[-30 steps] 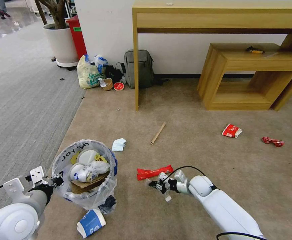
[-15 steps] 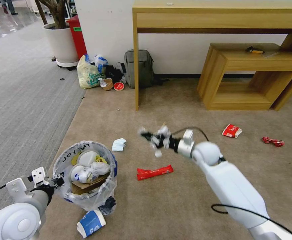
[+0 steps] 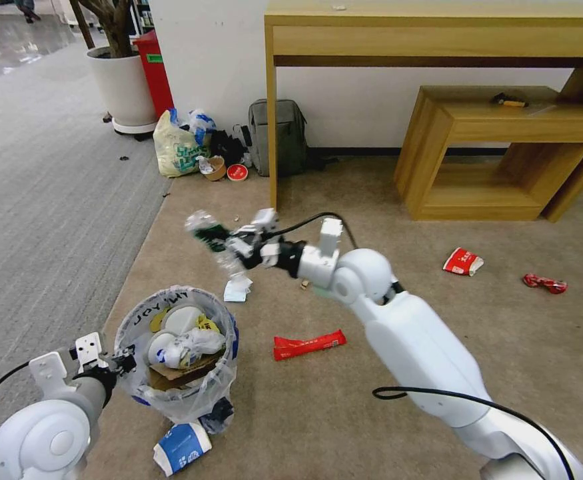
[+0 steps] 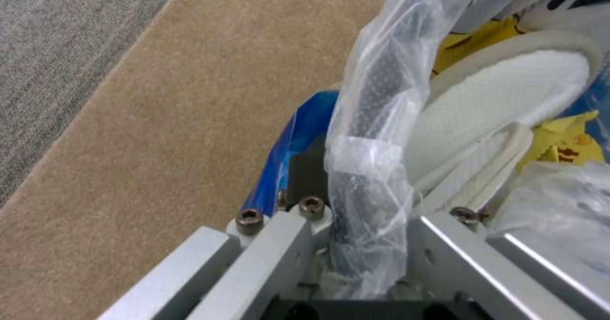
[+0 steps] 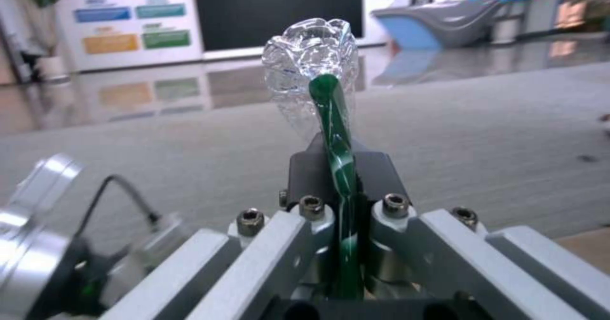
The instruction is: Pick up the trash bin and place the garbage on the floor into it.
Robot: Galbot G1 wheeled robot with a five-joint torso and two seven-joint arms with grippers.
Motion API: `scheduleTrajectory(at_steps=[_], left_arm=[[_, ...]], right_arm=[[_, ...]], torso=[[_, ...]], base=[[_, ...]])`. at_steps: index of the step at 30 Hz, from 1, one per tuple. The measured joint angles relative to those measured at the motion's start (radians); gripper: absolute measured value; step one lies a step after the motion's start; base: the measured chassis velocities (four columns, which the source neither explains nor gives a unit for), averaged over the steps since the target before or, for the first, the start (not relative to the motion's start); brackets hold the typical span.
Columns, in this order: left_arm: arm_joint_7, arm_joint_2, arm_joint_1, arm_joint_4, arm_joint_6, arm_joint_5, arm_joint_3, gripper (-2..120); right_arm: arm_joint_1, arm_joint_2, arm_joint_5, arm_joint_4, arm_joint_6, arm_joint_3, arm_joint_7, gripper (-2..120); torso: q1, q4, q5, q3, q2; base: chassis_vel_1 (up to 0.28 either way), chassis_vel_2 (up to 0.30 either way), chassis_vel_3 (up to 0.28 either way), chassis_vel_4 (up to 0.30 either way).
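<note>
The bin (image 3: 178,360) is held up off the floor (image 3: 384,333), and everything here is placed from it. The left hand (image 3: 123,361) is at the bin's near left rim, closed tight on the rim and its clear bag (image 4: 371,167). Inside the bin lie a white slipper (image 4: 502,101), more white trash and a bit of cardboard (image 3: 171,375). The right hand (image 3: 228,241) is up in the air, past the bin's far side. It is squeezed shut on a crushed clear bottle (image 5: 318,91) with a green label, and the bottle sticks out beyond the fingertips. A folded tissue (image 3: 238,289) lies on the floor just beyond the bin's far rim, under the right hand. A long red wrapper (image 3: 308,345) lies on the floor near the bin's right side. A blue and white cup (image 3: 182,447) lies tipped over, right by the bin's near side. Well apart from the bin, off to the right, are a red and white carton (image 3: 463,261) and a small red wrapper (image 3: 544,283).
</note>
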Motion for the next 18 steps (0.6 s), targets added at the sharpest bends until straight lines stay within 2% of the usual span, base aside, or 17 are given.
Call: scheduleTrajectory(at_steps=[8,17,18], left_arm=[[0.002,0.002,-0.009,0.003,0.0,0.0,0.01,0],[-0.001,-0.005,-0.01,0.001,0.0,-0.001,0.009,0],[-0.001,-0.006,-0.01,0.0,0.0,-0.001,0.008,0]], right_arm=[[0.014,0.007,-0.069,-0.059,0.025,-0.138,0.001,0],[0.014,0.002,-0.111,-0.072,0.028,-0.184,-0.003,0],[0.012,-0.001,-0.118,-0.071,0.028,-0.186,-0.003,4]], torso=[[0.0,-0.0001,0.0001,0.0,0.0],[0.0,-0.0001,0.0001,0.0,0.0],[0.0,-0.0001,0.0001,0.0,0.0]], base=[[0.0,0.0,0.0,0.0],[0.0,0.0,0.0,0.0],[0.0,0.0,0.0,0.0]])
